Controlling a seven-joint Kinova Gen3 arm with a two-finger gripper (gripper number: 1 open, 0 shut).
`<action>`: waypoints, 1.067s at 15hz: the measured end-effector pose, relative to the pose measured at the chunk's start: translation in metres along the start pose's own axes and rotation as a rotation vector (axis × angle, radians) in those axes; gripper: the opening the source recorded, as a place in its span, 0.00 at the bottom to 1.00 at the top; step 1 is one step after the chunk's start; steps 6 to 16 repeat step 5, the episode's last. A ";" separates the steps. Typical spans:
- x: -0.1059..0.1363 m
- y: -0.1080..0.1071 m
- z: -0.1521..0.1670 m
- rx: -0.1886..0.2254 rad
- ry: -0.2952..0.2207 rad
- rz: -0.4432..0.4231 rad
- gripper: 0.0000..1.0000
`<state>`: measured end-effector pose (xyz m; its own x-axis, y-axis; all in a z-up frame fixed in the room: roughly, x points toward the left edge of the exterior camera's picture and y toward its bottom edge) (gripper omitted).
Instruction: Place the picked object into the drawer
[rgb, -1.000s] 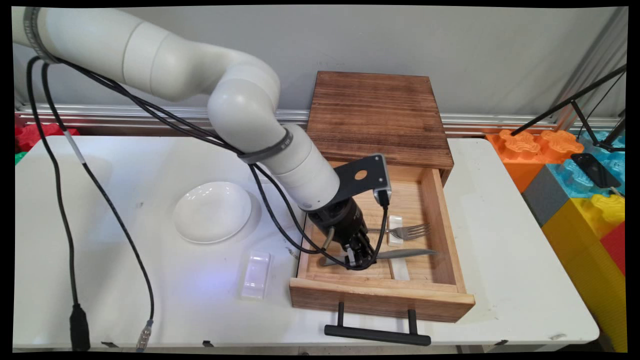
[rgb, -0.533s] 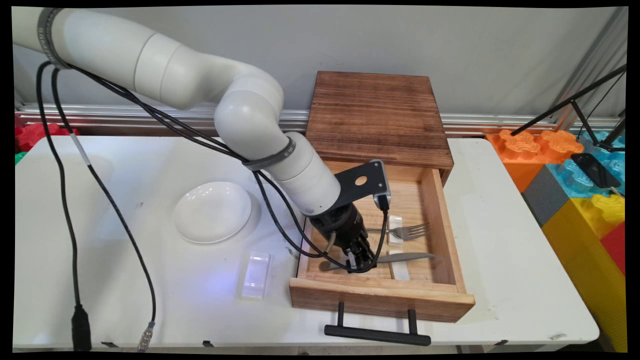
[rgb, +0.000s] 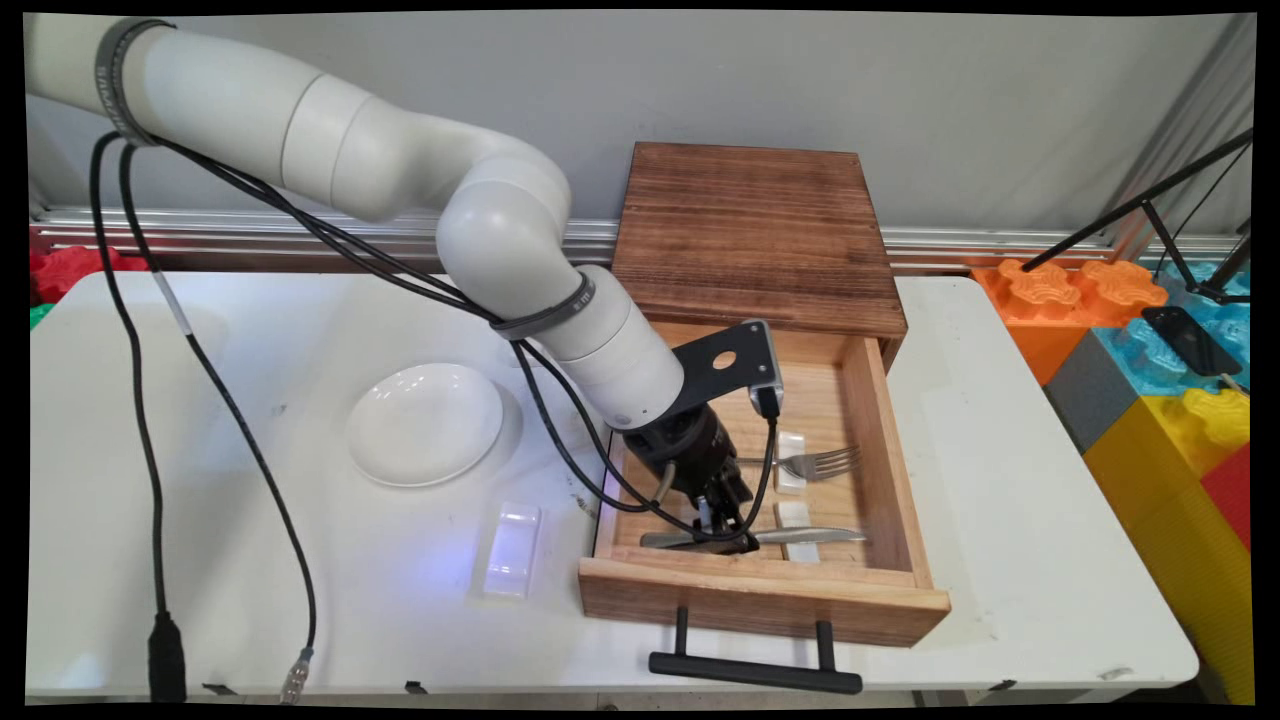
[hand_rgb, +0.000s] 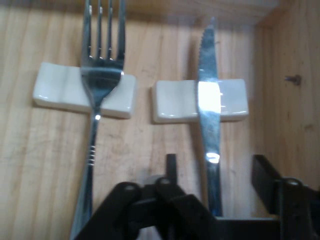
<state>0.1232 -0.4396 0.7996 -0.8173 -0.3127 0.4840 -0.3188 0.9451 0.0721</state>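
In the main view my gripper (rgb: 728, 540) is down inside the open wooden drawer (rgb: 760, 592), near its front left. A knife (rgb: 805, 536) lies across a small white rest (rgb: 795, 515), its handle under the gripper. In the hand view the gripper (hand_rgb: 215, 170) is open. The knife (hand_rgb: 209, 100) runs up between the two fingers (hand_rgb: 170, 167) with a gap on each side, its blade on the right-hand rest (hand_rgb: 230, 100). A fork (hand_rgb: 100, 75) lies beside it on a second white rest (hand_rgb: 55, 92). The main view shows the fork (rgb: 815, 462) farther back in the drawer.
The drawer sticks out of a dark wooden cabinet (rgb: 755, 225) and has a black handle (rgb: 755, 668) at the table's near edge. A white plate (rgb: 424, 423) and a third white rest (rgb: 512, 550) lie left of it. Coloured foam blocks (rgb: 1150, 350) stand off the table's right end.
The gripper and the knife have moved toward the drawer's front and down. The knife, tilted before, now lies level across its rest.
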 end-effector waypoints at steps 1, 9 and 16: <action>0.000 -0.001 0.000 -0.002 0.001 0.000 1.00; 0.000 -0.005 -0.003 -0.003 0.005 0.001 1.00; 0.000 -0.005 -0.003 -0.003 0.005 0.001 1.00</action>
